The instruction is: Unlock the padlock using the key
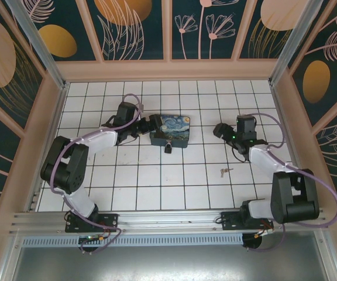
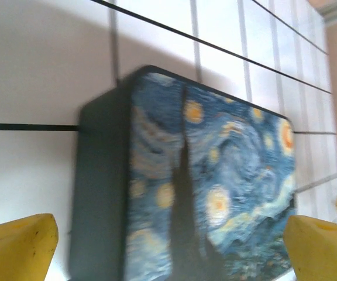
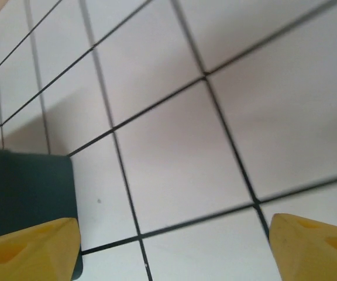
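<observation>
The tiny dark padlock [image 1: 168, 147] hangs at the near side of the blue starry-night box [image 1: 170, 130]. The small key [image 1: 224, 171] lies flat on a white tile to the right, nearer the arm bases. My left gripper [image 1: 149, 124] is at the box's left end. In the left wrist view it [image 2: 168, 254] stands open, its yellow fingers [image 2: 17, 247] spread wide over the painted lid [image 2: 215, 187]. My right gripper [image 1: 219, 130] hovers right of the box, farther back than the key. It [image 3: 171, 254] is open over bare tile with nothing between its fingers [image 3: 31, 252].
The white tiled floor [image 1: 133, 175] is fenced by tan-framed dark walls on the left, back and right. A dark corner of the box [image 3: 31, 187] sits just left of the right gripper's fingers. The arm bases and a metal rail [image 1: 168, 219] line the near edge.
</observation>
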Robot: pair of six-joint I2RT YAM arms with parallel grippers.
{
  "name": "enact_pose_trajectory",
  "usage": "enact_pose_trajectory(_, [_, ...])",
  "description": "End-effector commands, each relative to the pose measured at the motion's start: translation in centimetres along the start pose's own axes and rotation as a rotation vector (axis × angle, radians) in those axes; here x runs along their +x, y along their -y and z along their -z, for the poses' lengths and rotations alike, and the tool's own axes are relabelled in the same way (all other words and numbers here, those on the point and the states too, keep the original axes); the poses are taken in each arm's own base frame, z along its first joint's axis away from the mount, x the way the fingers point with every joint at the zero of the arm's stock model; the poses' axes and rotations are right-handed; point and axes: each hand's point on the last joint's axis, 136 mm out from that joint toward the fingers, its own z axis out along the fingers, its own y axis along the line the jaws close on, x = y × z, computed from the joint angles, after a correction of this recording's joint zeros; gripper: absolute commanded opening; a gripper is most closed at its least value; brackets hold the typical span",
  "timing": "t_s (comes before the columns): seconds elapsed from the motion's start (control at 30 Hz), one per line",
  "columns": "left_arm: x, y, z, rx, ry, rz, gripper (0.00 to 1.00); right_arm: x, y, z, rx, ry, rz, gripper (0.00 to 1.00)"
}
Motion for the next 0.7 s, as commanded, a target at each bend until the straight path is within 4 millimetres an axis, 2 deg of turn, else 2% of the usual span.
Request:
enact_pose_trajectory(0.0, [-1.0,-3.6,4.2,-0.278,0.093,-0.093,0.98,2.5,4.6,1.9,0.207,-0.078,-0.149,0.76])
enact_pose_trajectory(0.03, [-1.5,-3.9,5.6,-0.323,0.132,-0.111,0.97,3.2,5.6,2.3,0.251,-0.091,-0.185,0.71])
enact_pose_trajectory(0.1, [-1.1,-5.0,8.2,-0.442,0.181,-0.176,0.99,4.9,7.2,2.9,0.297,-0.102,-0.249,0.69])
enact_pose_trajectory(0.2, [-1.6,-4.9,10.6,-0.528,0.214,-0.301,0.99,7.9,8.8,3.4,0.333,-0.151,-0.347,0.66])
enact_pose_trajectory(0.27, [-2.8,-5.1,11.7,-0.579,0.273,-0.332,0.99,9.3,9.3,3.9,0.345,-0.177,-0.394,0.64])
enact_pose_trajectory(0.37, [-4.7,-6.6,14.3,-0.723,0.406,-0.231,0.99,9.9,9.3,4.7,0.350,-0.183,-0.411,0.61])
enact_pose_trajectory(0.4, [-4.3,-6.4,13.8,-0.700,0.368,-0.250,0.99,10.0,9.3,4.9,0.356,-0.189,-0.407,0.61])
enact_pose_trajectory(0.43, [-4.6,-4.9,13.3,-0.639,0.344,-0.270,0.96,10.1,9.4,5.0,0.365,-0.196,-0.406,0.60])
enact_pose_trajectory(0.47, [-4.1,-4.2,12.5,-0.588,0.297,-0.274,0.91,10.3,9.4,5.1,0.377,-0.205,-0.403,0.60])
enact_pose_trajectory(0.57, [-1.4,-2.6,9.7,-0.461,0.144,-0.247,0.86,11.1,9.0,5.0,0.374,-0.222,-0.407,0.58])
enact_pose_trajectory(0.67, [1.3,-1.0,8.0,-0.489,0.088,-0.330,0.87,11.6,8.1,4.7,0.352,-0.223,-0.410,0.55])
